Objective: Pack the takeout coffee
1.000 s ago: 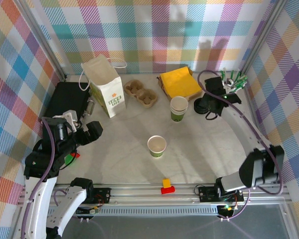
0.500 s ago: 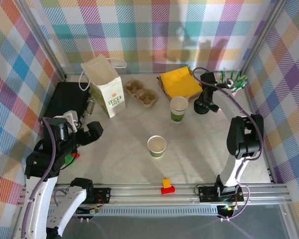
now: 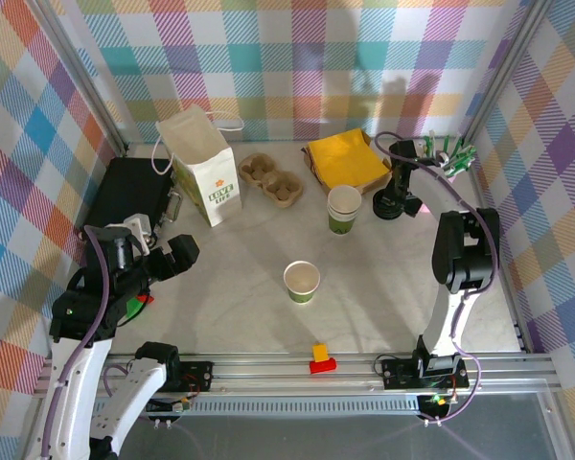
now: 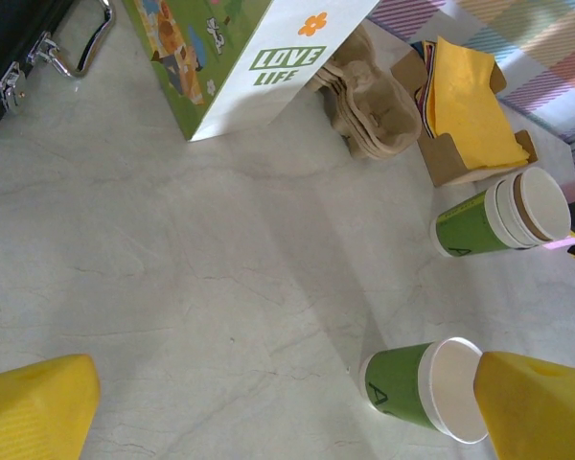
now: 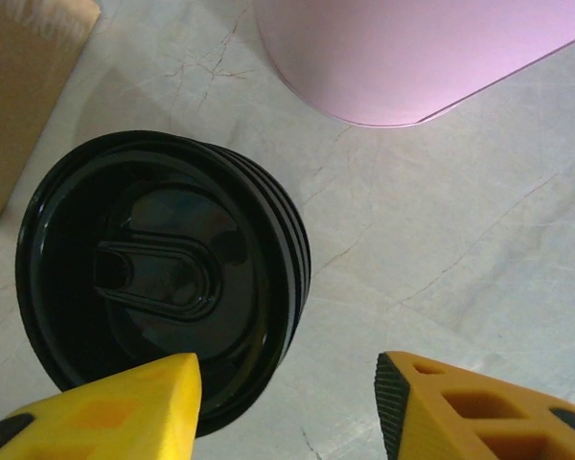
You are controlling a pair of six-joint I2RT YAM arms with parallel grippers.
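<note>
The takeout coffee (image 3: 302, 281), a small paper cup with a cream top and a green band, stands upright and lidless at mid-table. In the left wrist view this cup (image 4: 426, 388) sits just inside the right yellow finger (image 4: 541, 407). My left gripper (image 3: 177, 257) (image 4: 287, 422) is wide open and holds nothing. At the back right, my right gripper (image 3: 400, 196) (image 5: 287, 402) hangs open over a stack of black lids (image 5: 153, 278) (image 3: 387, 206). One of its fingers (image 5: 115, 412) overlaps the stack's rim and the other is over bare table.
A white paper bag (image 3: 203, 163) stands at the back left beside a black case (image 3: 125, 192). A cardboard cup carrier (image 3: 271, 178), yellow napkins (image 3: 345, 160) and stacked cups (image 3: 344, 209) fill the back. A pink tumbler (image 5: 402, 48) (image 3: 448, 153) is close to the right of the lids.
The right arm folded inward and brought its gripper down over the black lids, its jaws narrowing. The left arm and the cup stayed put.
</note>
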